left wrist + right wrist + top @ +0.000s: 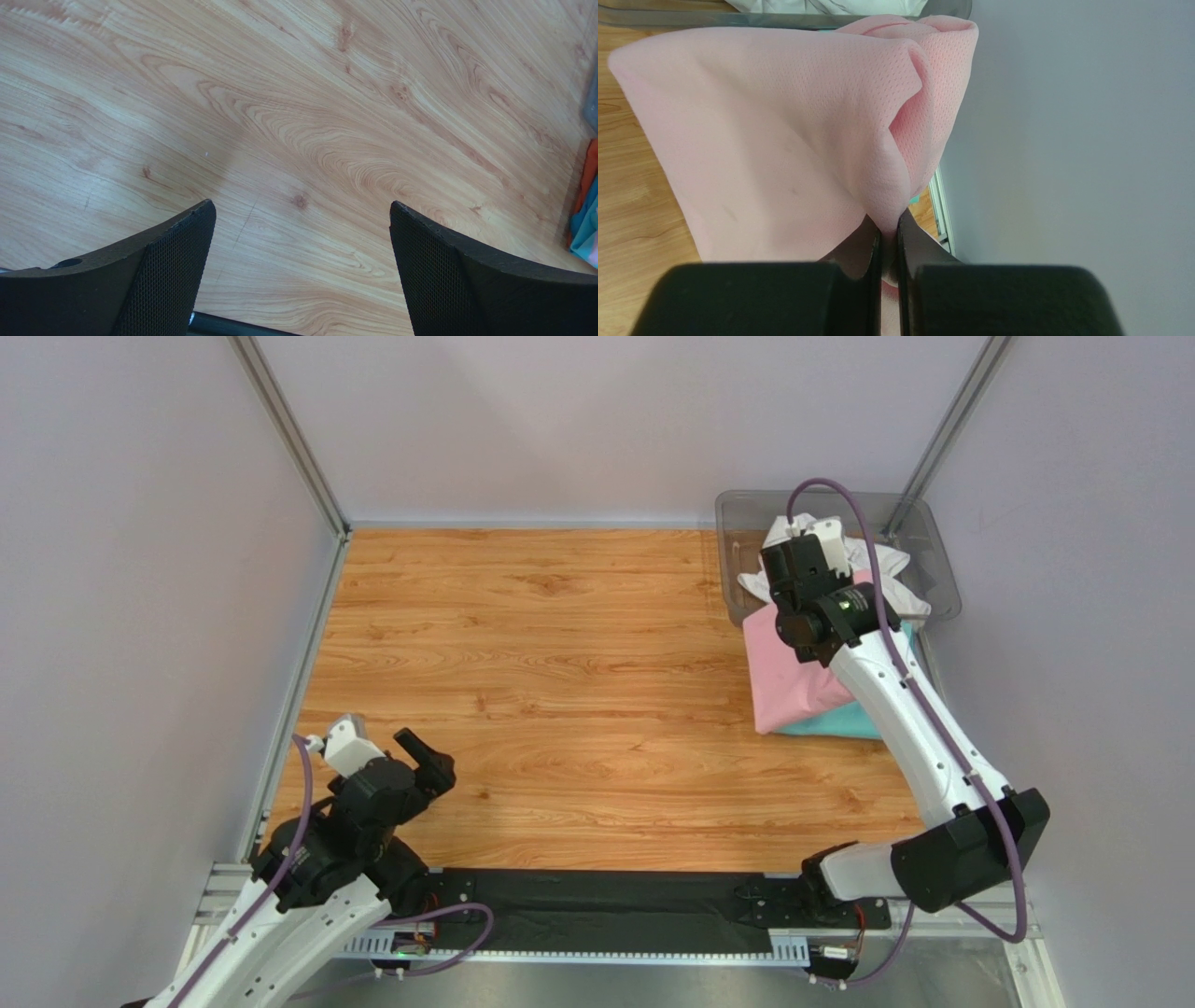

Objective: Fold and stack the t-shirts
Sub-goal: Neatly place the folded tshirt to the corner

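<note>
Two black fingers of the right gripper (889, 227) are clenched on a pinch of the light pink mesh t-shirt (773, 140). The jaws are nearly touching, with a ridge of cloth caught between them. From that pinch the cloth rises in a tented fold and drapes away to the left. The rest of the pink shirt lies at the far right of the wood-grain bench (561, 644), resting on a teal cloth t-shirt (849, 724) whose edge shows beneath it on the near side. Just beyond them stands a clear grey plastic bin (744, 518), with a crumpled white t-shirt (905, 598) inside it. Well apart, at the near left, the left gripper (300, 204) hangs with its jaws spread wide over bare wood, grasping nothing.

The step in hand looks like the pink shirt's fold, or its settling on the teal one. Which edge is pinched I cannot tell. The next move would call for carrying the pinched edge across and down so the cloth lies flat and square on the teal shirt, without dragging that shirt askew, and only then letting go. The white shirt looks unfolded, so the stack is likely short of done.
</note>
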You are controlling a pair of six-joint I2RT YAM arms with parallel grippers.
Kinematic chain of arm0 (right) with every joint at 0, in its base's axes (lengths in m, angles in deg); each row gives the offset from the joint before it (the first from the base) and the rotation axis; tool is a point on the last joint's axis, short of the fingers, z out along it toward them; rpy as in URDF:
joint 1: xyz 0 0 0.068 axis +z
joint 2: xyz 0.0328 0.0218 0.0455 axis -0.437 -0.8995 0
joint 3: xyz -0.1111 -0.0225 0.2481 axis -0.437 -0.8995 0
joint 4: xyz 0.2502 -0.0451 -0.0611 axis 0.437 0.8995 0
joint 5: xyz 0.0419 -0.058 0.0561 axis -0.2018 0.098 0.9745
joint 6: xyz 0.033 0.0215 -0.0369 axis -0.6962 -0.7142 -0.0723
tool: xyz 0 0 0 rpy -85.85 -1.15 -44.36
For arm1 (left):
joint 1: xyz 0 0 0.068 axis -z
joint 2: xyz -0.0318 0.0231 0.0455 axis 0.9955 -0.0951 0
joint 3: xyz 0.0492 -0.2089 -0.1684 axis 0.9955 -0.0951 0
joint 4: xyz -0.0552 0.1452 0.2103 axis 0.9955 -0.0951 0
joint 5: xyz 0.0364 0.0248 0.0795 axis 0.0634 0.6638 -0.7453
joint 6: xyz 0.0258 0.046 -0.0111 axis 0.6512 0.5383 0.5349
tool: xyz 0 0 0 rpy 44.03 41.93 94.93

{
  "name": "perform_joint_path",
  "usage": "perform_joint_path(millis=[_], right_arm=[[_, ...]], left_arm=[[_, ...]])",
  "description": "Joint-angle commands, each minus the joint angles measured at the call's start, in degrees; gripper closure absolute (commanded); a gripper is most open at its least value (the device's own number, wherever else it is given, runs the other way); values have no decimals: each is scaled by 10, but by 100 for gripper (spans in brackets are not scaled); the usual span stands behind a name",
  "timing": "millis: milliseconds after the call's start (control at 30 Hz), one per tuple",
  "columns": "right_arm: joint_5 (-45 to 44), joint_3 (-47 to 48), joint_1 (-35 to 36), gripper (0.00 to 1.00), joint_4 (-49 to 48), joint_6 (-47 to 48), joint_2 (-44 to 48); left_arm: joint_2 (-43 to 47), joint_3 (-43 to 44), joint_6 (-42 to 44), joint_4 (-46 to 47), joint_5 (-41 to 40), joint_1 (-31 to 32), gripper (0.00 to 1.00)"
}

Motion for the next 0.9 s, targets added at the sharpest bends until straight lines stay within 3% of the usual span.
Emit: perform_joint_path(millis=[0, 167, 333, 700, 867], right_arm=[[21, -20, -38, 100, -47, 25, 6], [71, -30, -106, 100, -73, 49, -26], [45, -20, -164, 100, -73, 40, -64], [69, -17, -237, 99, -91, 2, -131], [79, -14, -262, 95, -96, -4, -164]], left_arm=[[4, -1, -4, -1, -11, 0, 0], [4, -1, -3, 0, -11, 0, 0], [10, -3, -4, 0, -11, 0, 0], [11, -6, -4, 1, -12, 0, 0], [11, -5, -4, 0, -13, 0, 0]])
